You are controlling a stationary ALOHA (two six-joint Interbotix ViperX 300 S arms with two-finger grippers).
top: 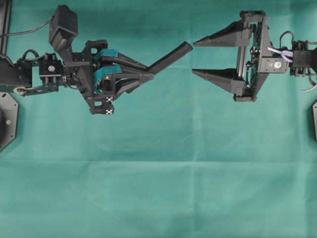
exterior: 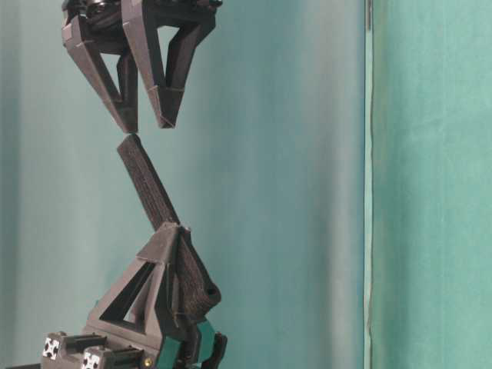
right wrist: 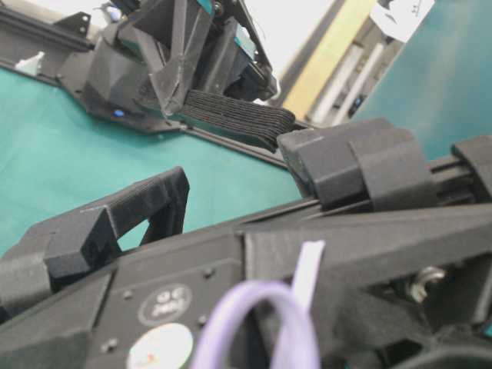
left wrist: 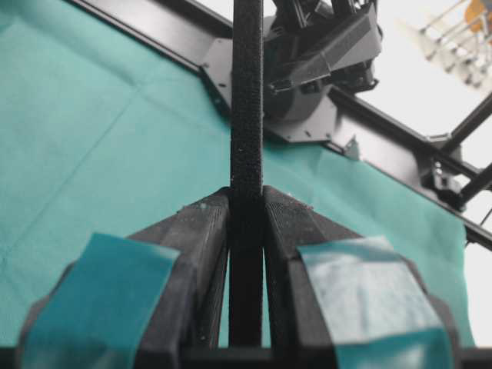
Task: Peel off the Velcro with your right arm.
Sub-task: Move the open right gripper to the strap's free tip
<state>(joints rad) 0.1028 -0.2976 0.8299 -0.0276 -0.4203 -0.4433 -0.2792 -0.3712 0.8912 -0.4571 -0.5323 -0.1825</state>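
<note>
Velcro: a thick black strap folded into many layers, with a rough, grainy surface and one small rounded free end; it stuck out stiff and straight like a stick; in the table-level view it rose at a slant from the left gripper towards the right gripper above it.
Where it was: held off the green cloth-covered table, between the two arms; its free end lay just beside the upper finger of the right gripper in the overhead view; whether they touched could not be told.
Left gripper: black fingers with teal pads, closed tight on the strap partway along; the left wrist view showed the strap squeezed between the two fingers.
Right gripper: plain black pointed fingers, spread wide apart and holding nothing; a purple-white cable loop sat behind them.
Hidden or unclear: the gripped part of the strap was buried between the left fingers; the strap's free tip was mostly in sight, right beside a right finger in the right wrist view; the left wrist view cut the strap off at the top edge; the far background in both wrist views was washed out.
</note>
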